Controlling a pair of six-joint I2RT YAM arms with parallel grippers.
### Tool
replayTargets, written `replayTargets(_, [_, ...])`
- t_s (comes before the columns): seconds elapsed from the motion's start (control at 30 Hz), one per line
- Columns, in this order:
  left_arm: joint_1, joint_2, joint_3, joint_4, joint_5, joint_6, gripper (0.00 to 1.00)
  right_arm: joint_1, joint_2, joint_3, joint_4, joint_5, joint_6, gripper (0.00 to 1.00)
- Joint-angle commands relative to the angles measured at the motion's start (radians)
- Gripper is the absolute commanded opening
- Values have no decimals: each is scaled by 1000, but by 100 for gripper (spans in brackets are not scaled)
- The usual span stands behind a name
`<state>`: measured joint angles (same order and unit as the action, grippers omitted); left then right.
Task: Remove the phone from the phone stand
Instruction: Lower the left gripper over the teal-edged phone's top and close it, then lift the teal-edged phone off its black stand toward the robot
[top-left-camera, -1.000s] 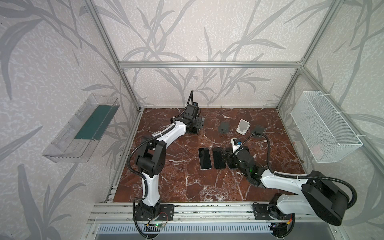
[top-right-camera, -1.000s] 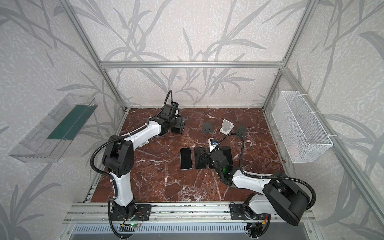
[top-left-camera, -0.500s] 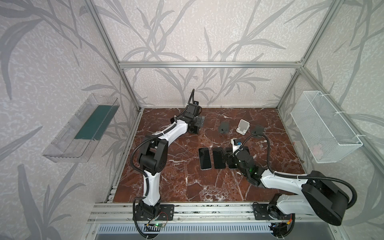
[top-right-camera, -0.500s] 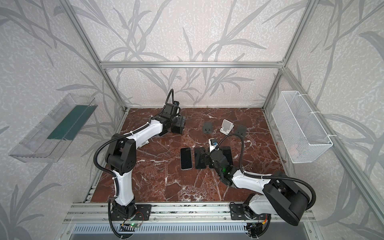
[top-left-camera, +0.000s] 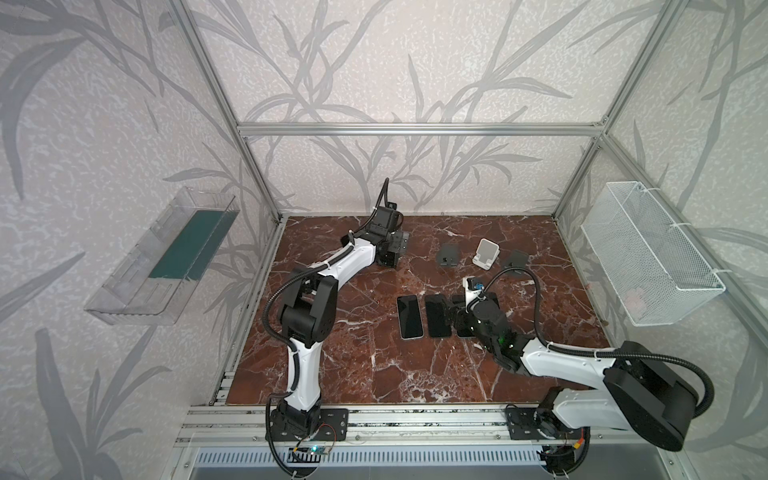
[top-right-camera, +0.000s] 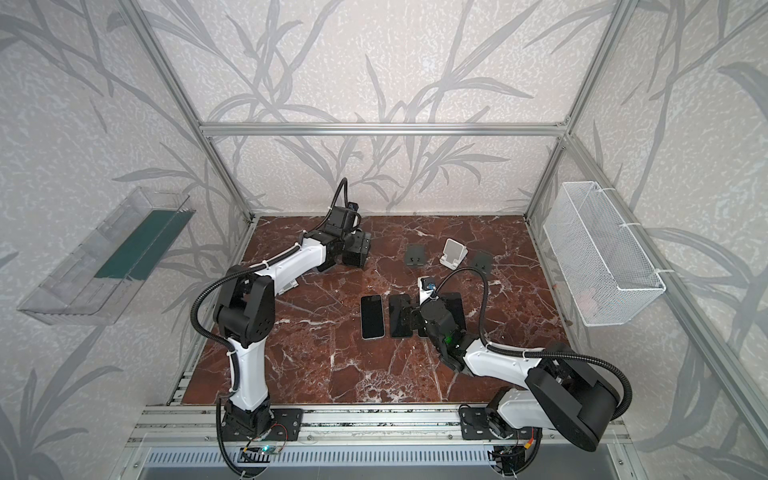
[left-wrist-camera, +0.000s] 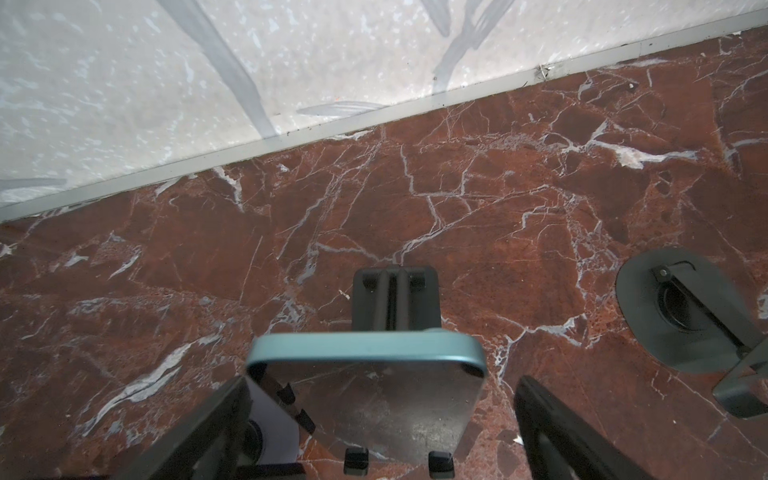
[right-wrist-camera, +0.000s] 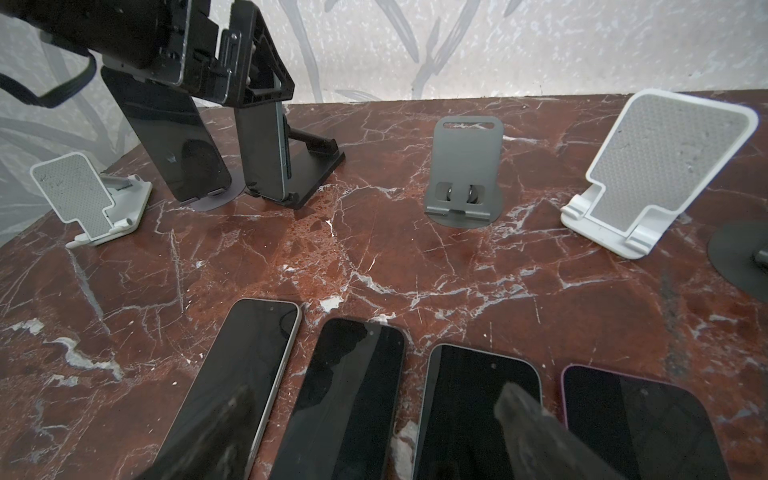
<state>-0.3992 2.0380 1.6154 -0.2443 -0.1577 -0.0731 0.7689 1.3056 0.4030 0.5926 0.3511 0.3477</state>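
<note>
Just above centre in both top views, the left jaws stood wide around a teal-edged glossy phone (left-wrist-camera: 365, 395) on its black stand (left-wrist-camera: 395, 299); right jaws spread, empty.

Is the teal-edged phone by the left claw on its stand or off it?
On it: the phone rests with its bottom edge in the black stand.

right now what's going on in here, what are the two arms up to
The left end effector, open, straddles a teal-edged phone propped in a black stand at the back of the table; it hasn't clamped yet. The right end effector, open and empty, hovers over four phones lying flat in a row.
</note>
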Motion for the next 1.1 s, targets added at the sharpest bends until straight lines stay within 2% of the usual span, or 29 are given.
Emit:
replayTargets(0.0, [17,16,25,29,54,5,98,4,-10,30,-3,13,8,90])
replayTargets(0.27, [28,22,19,44,105,31,93,5,4,31,11,12,4,90])
replayTargets(0.6, [28,30,8,89,129,28,78,4,-8,25,15,11,2,90])
replayTargets(0.73, [28,32,-1,98,132,34,78,4,-5,26,15,12,1,90])
replayTargets(0.87, [29,35,-8,105,83,27,87,4,-7,27,10,12,9,90])
replayTargets(0.97, [28,36,-9,106,87,42,86,4,-7,26,3,16,25,90])
replayTargets(1.07, [29,36,-9,101,107,48,81,4,-7,28,1,22,28,90])
